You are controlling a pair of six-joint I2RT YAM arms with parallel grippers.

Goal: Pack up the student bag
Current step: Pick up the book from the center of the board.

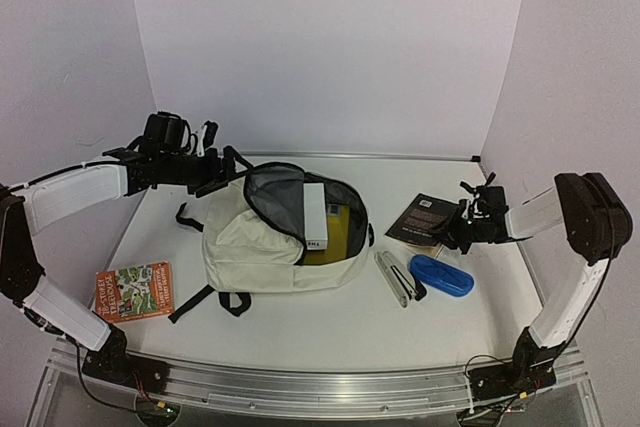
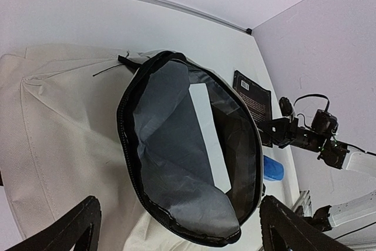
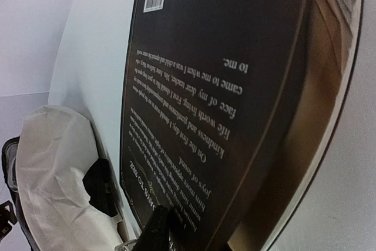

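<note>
Paperback (image 1: 135,290) with a colourful cover, flat near the left front corner of the table (image 1: 330,332), well apart from both grippers.

Left arm (image 1: 75,192) stretched in from the left wall, forearm near level. Left gripper (image 1: 228,169) over the far left part of the student bag (image 1: 250,247), fingers (image 2: 67,230) spread wide, nothing held.

Student bag at table centre, lying flat, long axis across the table left to right. Black straps (image 1: 200,299) at the left and front. Unzipped mouth (image 2: 132,145) at the right end, gaping upward, grey lining exposed. Inside: 1 white box (image 1: 315,215), with a yellow item (image 1: 340,232) just beside it.

Pale grey folded strip (image 1: 397,277) and blue case (image 1: 441,275), side by side, right of the bag.

Black book (image 1: 422,215), barcode side up, behind those 2.

Right arm (image 1: 585,222) folded, elbow high by the right wall, forearm pointing left. Right gripper (image 1: 458,225) at the book's right edge; jaw width and any grip impossible to tell.

Bare tabletop in front of the bag up to the near edge; little room behind it.
</note>
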